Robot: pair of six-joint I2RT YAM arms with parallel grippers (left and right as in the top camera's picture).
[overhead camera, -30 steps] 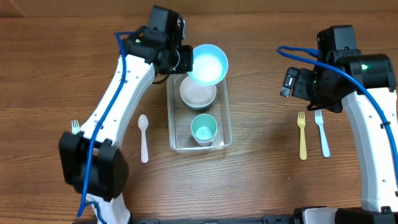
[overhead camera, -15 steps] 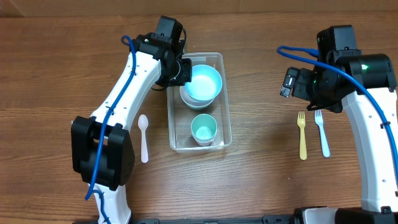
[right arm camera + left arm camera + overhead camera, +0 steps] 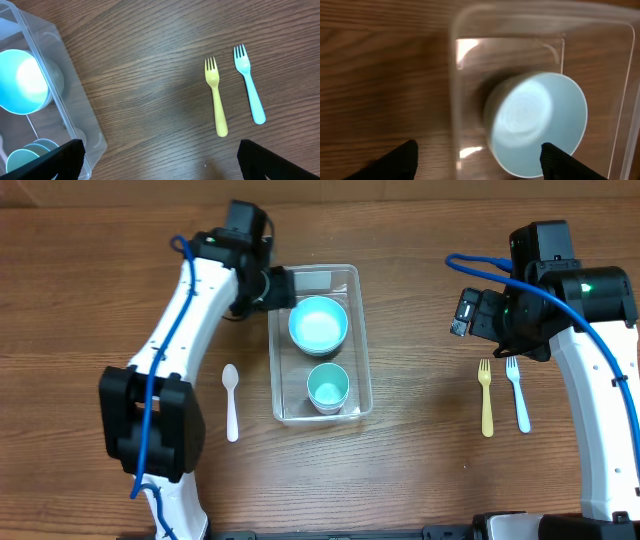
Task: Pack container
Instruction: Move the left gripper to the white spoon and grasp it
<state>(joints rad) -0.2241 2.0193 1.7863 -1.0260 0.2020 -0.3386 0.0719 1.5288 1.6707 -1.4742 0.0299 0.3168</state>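
Wooden table (image 3: 380, 75); container (image 3: 453, 95) fully in frame.

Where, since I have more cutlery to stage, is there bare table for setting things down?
The widest bare wood lies between the container and the yellow fork. The strip between the container and the table's near edge is free too. Left of it is tighter: the white spoon and the left arm. Inside, the blue bowl and cup leave little room.

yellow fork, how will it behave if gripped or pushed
The yellow fork looks like thin moulded plastic, so it is probably light and fairly stiff. It lies flat on the wooden table, so a push would likely slide it, not roll it.
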